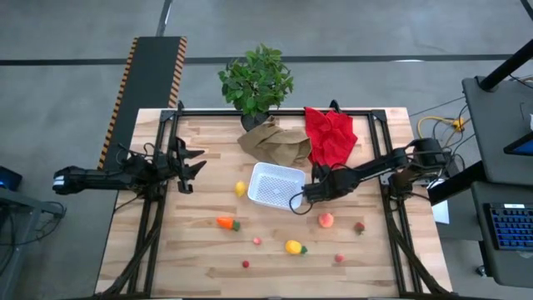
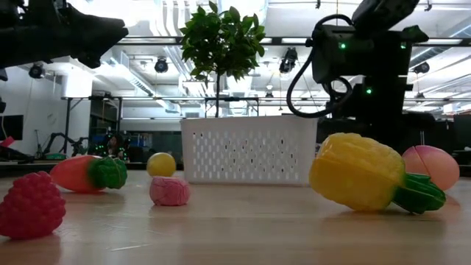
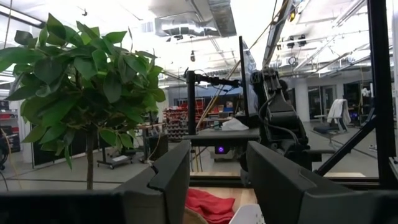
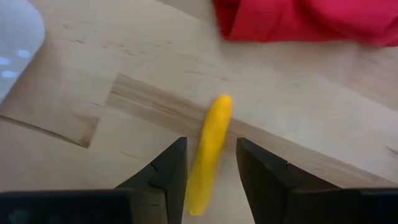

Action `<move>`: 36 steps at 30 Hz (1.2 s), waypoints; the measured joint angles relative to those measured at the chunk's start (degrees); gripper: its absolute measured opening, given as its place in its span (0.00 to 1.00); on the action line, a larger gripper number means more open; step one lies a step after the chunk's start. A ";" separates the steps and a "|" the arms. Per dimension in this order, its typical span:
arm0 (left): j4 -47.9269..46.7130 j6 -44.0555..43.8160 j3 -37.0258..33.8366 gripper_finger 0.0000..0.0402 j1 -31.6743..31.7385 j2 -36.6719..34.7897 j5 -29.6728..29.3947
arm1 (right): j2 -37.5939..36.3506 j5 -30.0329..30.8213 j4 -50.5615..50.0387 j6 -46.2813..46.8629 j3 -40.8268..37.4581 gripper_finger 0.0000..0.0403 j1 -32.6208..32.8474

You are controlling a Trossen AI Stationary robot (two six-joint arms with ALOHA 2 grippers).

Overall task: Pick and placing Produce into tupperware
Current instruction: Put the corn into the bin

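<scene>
A long yellow toy fruit [image 4: 209, 152] is under the right gripper [image 1: 310, 193], just beside the white plastic tub's [image 1: 276, 185] right edge. The left gripper [image 1: 187, 164] is held part open, empty, at the table's left edge.

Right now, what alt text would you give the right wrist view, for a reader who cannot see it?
The right pincer has its two dark fingers on either side of a slim yellow toy over the wooden table. A red cloth lies beyond, and a white container corner shows at the edge.
</scene>
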 joint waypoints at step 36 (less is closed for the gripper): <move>0.04 2.54 0.00 0.36 0.00 -0.01 -0.02 | -8.41 2.62 -1.54 -5.10 -1.98 0.02 0.00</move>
